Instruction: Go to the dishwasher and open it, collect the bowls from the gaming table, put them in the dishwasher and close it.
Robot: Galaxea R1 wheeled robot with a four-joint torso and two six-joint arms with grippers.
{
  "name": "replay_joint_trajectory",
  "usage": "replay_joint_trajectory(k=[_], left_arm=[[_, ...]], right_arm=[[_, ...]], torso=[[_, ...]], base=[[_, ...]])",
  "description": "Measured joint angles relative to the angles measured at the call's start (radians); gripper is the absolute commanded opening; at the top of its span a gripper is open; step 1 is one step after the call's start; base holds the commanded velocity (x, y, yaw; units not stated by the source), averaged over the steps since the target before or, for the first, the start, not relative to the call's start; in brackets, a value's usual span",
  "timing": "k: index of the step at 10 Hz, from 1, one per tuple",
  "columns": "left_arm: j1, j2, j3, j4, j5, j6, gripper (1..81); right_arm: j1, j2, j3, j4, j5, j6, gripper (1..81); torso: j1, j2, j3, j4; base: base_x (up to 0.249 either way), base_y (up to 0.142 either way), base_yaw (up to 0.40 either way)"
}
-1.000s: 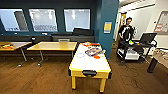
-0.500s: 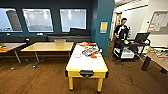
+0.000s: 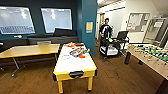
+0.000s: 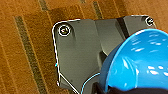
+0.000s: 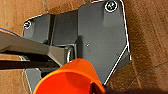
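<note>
A blue bowl (image 4: pixel 140 62) hangs over the brown wood-pattern floor in the left wrist view, with my left gripper (image 4: pixel 117 88) shut on its rim. An orange bowl (image 5: pixel 70 78) is carried the same way above the floor, my right gripper (image 5: pixel 100 88) shut on its edge. The table-football table (image 3: pixel 150 56), with its green field and rods, stands at the right of the head view. The dishwasher is out of view.
A yellow air-hockey table (image 3: pixel 75 66) with small loose items on top stands straight ahead. A wooden table (image 3: pixel 27 50) and dark sofa (image 3: pixel 52 38) are at the left. A person (image 3: pixel 106 30) stands behind a cart (image 3: pixel 110 47) beside a teal pillar (image 3: pixel 87 22).
The camera has turned to the right: the yellow table and the person have slid left in the picture and the table-football table has come in at the right.
</note>
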Motion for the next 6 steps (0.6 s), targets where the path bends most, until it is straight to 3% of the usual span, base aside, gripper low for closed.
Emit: replay_joint_trajectory(k=[4, 5, 6], left_arm=[[0.0, 0.004, 0.0, 0.0, 0.046, 0.0, 1.0], [0.0, 0.007, 0.0, 0.0, 0.046, 0.0, 1.0], [0.0, 0.008, 0.0, 0.0, 0.046, 0.0, 1.0]], right_arm=[[-0.008, 0.001, 0.015, 0.01, -0.024, -0.01, 1.0], [-0.015, 0.008, 0.006, 0.052, -0.027, -0.053, 1.0], [-0.022, 0.021, -0.005, 0.123, -0.041, -0.142, 1.0]], torso=[[0.0, 0.0, 0.0, 0.0], [0.0, 0.0, 0.0, 0.0], [0.0, 0.0, 0.0, 0.0]], base=[[0.0, 0.0, -0.382], [0.0, 0.0, -0.383], [0.0, 0.0, -0.383]])
